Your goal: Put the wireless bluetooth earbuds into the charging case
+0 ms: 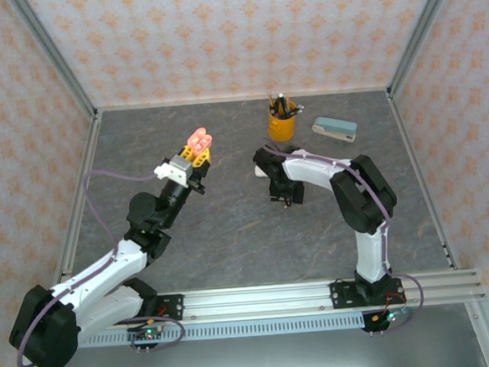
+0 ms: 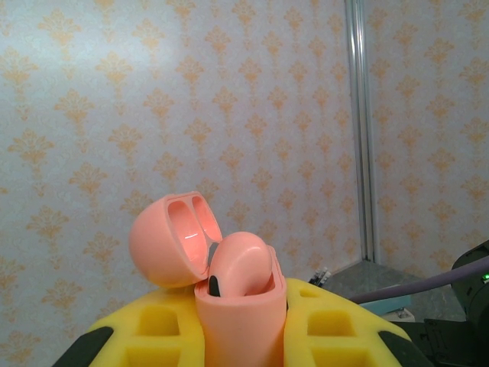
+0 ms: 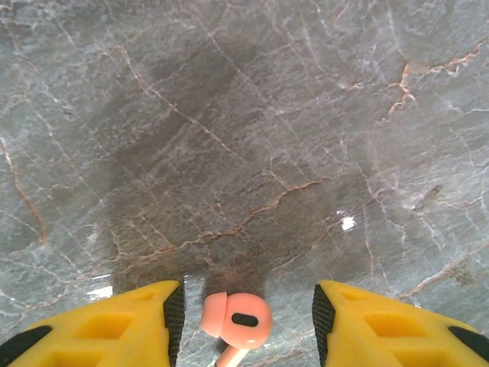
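- Grey veined tabletop is spreading under both arms, with orange-patterned wallpaper closing it in on 3 sides.
- Seen from above, the left gripper is sitting at 10 o'clock from the table's centre.
- In the left wrist view, this pincer is pressing its 2 yellow fingers against the body of the salmon-pink charging case, a finger on each side.
- The lid is standing hinged open at 10 o'clock from the body, with 2 hollows showing inside it.
- The seated earbud, also salmon-pink, is resting in the mouth of the case and rising above its rim.
- The right gripper is pointing down at the stone, just at 3 o'clock from the centre.
- In the right wrist view, its fingers are standing wide apart and gripping nothing.
- The loose earbud, salmon-pink, is lying between them, with a gap showing on either side.
- At 1 o'clock from the centre a yellow cup is holding pens, and a teal-and-white block is lying at 2 o'clock.
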### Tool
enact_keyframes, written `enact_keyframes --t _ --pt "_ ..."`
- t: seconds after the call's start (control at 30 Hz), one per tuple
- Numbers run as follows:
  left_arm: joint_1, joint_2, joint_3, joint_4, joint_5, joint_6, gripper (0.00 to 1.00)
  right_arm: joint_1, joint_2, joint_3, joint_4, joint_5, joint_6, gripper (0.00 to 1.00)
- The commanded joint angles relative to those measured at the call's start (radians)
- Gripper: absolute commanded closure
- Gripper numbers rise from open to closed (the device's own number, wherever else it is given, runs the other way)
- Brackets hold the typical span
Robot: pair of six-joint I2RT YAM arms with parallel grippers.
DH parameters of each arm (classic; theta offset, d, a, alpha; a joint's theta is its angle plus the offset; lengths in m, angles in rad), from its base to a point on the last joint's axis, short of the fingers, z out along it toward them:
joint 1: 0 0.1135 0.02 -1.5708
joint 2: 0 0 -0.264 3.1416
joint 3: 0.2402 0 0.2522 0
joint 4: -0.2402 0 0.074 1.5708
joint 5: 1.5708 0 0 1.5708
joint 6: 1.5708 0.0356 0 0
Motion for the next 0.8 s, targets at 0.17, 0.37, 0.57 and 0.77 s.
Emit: enact_keyframes --t 0.17,0.37,0.57,0.77 --pt "-0.005 0.005 -0.004 0.037 0.004 -0.007 1.0 -0.003 0.003 -0.031 0.006 0.004 -0.003 0.55" --pt "-0.005 0.007 -0.002 0.039 0.004 -0.01 1.0 -0.006 0.001 -0.041 0.015 0.007 -0.009 0.56" --pt "-0.005 0.002 0.001 0.038 0.004 -0.006 1.0 -0.037 -0.01 -0.075 0.053 -0.022 -0.04 0.62" --pt "-0.005 0.006 0.002 0.039 0.003 -0.007 1.0 -0.058 -0.02 -0.096 0.06 -0.027 -0.055 0.65"
